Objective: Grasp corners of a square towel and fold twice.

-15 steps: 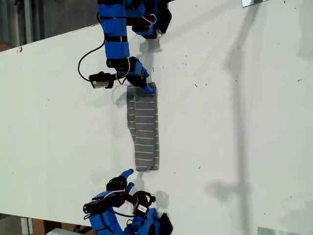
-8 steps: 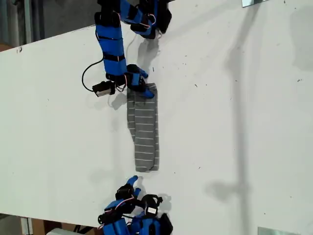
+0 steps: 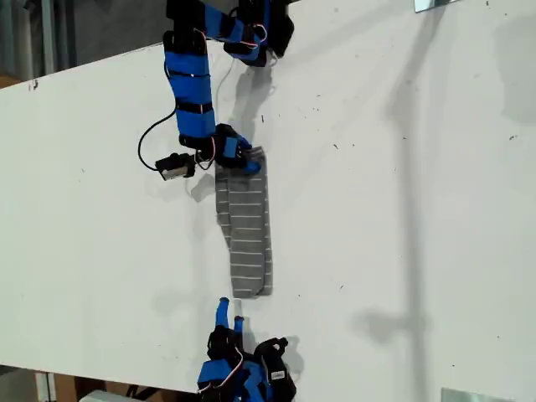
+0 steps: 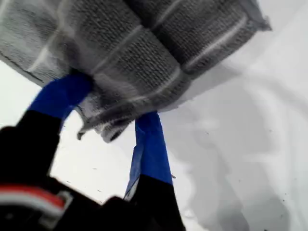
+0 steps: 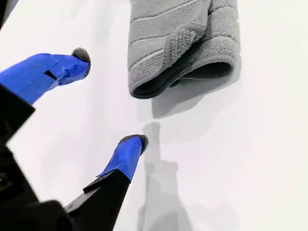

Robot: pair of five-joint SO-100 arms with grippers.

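Observation:
The towel (image 3: 249, 226) lies folded into a narrow, dark grey striped strip on the white table (image 3: 402, 209), running away from the exterior view's top. My first gripper (image 3: 243, 159) is shut on the strip's upper end. In its wrist view, bunched towel layers (image 4: 144, 43) sit between the blue fingers (image 4: 151, 144), with one corner tip hanging down. My second gripper (image 3: 228, 314) stands open just below the strip's lower end, apart from it. In the second wrist view, the folded towel end (image 5: 183, 38) lies beyond my open second gripper (image 5: 108, 98).
A black camera module on a cable (image 3: 172, 163) hangs beside the first arm, at the exterior view's left of the towel. The table's near edge (image 3: 100, 377) runs along the exterior view's bottom. A metal bracket (image 3: 435, 4) sits at the table's top right corner.
My first gripper has shifted slightly down the exterior view with the towel's upper end, bunching it. My second gripper has drawn back toward the bottom edge and turned its fingers toward the towel.

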